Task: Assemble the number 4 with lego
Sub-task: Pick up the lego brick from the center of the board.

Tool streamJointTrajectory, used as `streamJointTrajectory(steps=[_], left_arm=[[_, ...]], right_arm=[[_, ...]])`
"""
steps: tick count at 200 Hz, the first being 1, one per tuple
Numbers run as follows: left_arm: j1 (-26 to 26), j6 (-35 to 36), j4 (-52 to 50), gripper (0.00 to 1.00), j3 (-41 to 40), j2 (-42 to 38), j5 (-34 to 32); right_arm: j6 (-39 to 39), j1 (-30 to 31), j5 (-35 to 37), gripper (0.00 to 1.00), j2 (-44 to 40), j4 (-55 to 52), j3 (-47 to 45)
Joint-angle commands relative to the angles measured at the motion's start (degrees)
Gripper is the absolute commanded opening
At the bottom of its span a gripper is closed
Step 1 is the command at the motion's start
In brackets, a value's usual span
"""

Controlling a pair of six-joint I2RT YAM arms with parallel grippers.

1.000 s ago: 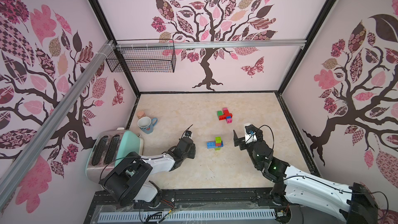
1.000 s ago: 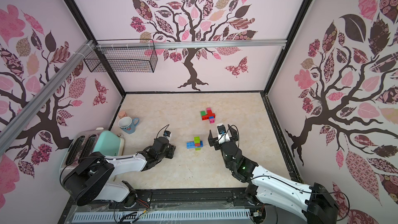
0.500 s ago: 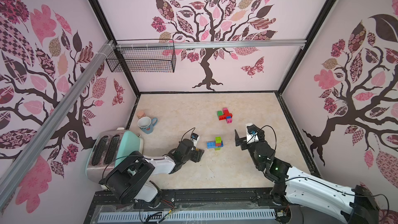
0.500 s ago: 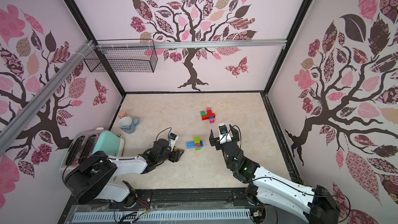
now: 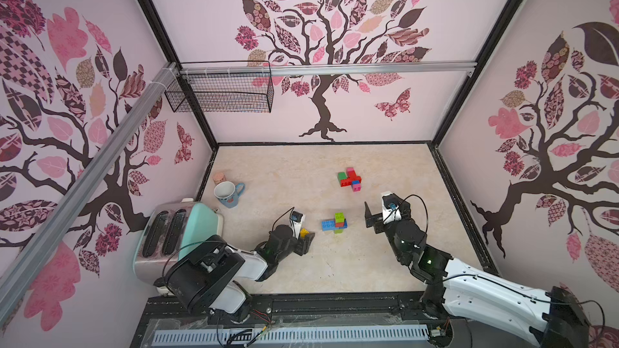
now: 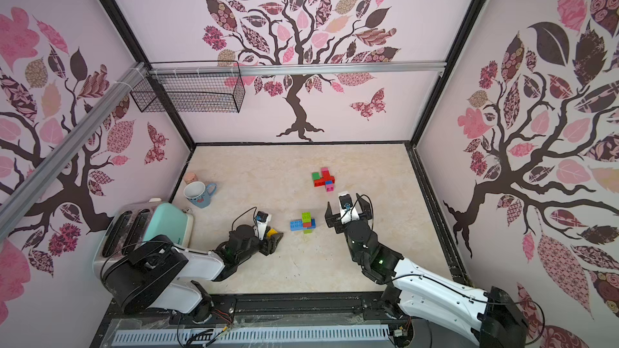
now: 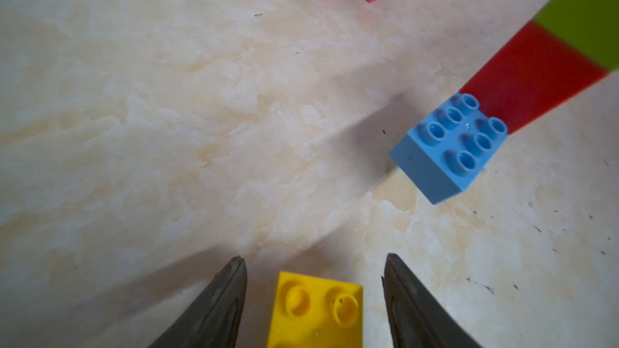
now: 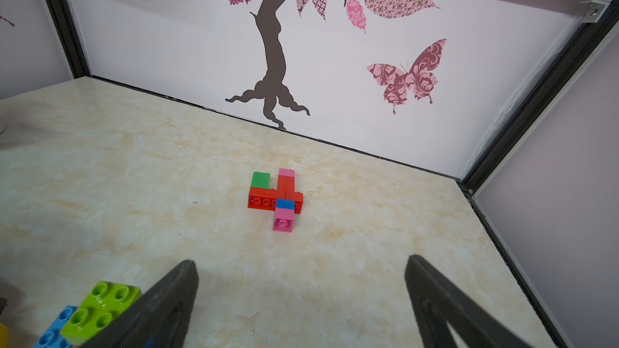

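Around the yellow lego brick [image 7: 316, 309] on the desk [image 7: 167, 128], left gripper [image 7: 315, 256] open, gaps either side; right gripper [image 8: 301, 258] wide open, empty.

— What encloses the space?
— Pale pink walls [image 5: 214, 28], each with a dark-trunked tree decal [image 5: 323, 108] in pink and brown patterned leaves. A butterfly decal [image 5: 393, 105] sits right of the centre trunk in both top views.
— The corners?
— Black frame posts [image 5: 498, 28]. An aluminium rail [image 5: 368, 69] crosses the back wall, and a black wire basket [image 5: 221, 92] hangs at its left end.
— The floor?
— A cream marble-look surface [image 5: 284, 169], evenly lit, with a few dark specks.
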Motion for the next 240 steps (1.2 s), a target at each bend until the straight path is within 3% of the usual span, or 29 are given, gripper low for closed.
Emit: streamJointTrajectory(steps=[1, 119, 170, 201, 219, 240], left_arm=[[-0.1, 1.4, 4.4, 0.66, -2.2, -0.5, 1.1], [-0.1, 0.2, 2.6, 0.5, -3.0, -0.5, 2.0], [-0.2, -0.1, 0.8, 0.28, -1.9, -0.3, 0.8], [-0.2, -1.1, -1.4, 0.06, -0.9, -0.6, -1.2], [-0.1, -1.7, -3.8, 0.0, -0.4, -2.5, -2.5], [-0.1, -2.4, -7.2, 0.0, 0.6, -5.6, -3.6]], right_arm=[[-1.0, -0.1, 0.5, 1.0, -0.2, 1.4, 1.0], [-1.9, -0.1, 0.4, 0.99, -1.1, 2.9, 0.3], [0.0, -0.1, -1.8, 1.0, -0.9, 1.5, 0.2], [7.9, -0.1, -2.9, 0.99, 0.0, -1.4, 0.9], [16.1, -0.8, -3.8, 0.99, 2.1, -6.1, 3.1], [29.9, -2.7, 1.8, 0.99, 8.0, -18.0, 9.6]])
